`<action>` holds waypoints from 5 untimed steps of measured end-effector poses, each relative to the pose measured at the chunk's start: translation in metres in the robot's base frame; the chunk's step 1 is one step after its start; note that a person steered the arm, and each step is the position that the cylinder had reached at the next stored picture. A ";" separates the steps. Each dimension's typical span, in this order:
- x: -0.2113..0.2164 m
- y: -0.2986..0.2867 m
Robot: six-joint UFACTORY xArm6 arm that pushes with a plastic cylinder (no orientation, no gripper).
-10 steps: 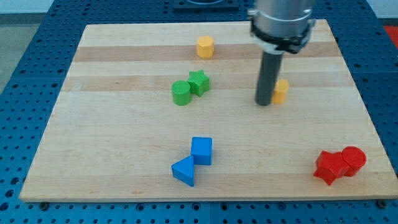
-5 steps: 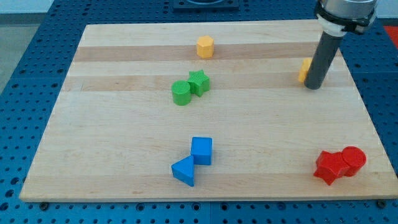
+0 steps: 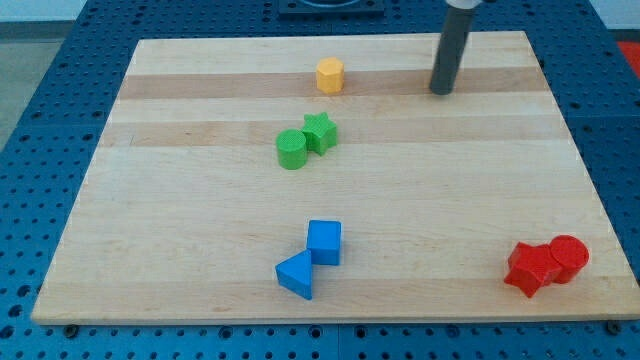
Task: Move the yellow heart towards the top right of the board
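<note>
my tip (image 3: pixel 441 91) rests on the pale wooden worktop (image 3: pixel 200 210), touching nothing, right of the yellow hexagonal block (image 3: pixel 330 75); no yellow heart visible.

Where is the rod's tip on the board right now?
My tip rests near the view's top, right of centre on the wooden board, touching nothing; its nearest neighbour is the yellow hexagonal block to its left.
</note>
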State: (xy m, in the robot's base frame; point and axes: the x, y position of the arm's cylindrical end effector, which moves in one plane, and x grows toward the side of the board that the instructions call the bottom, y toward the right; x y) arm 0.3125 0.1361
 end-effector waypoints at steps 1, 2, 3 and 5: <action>-0.010 0.005; -0.020 0.032; -0.031 0.057; -0.032 0.032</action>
State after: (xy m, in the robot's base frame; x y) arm 0.2801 0.1681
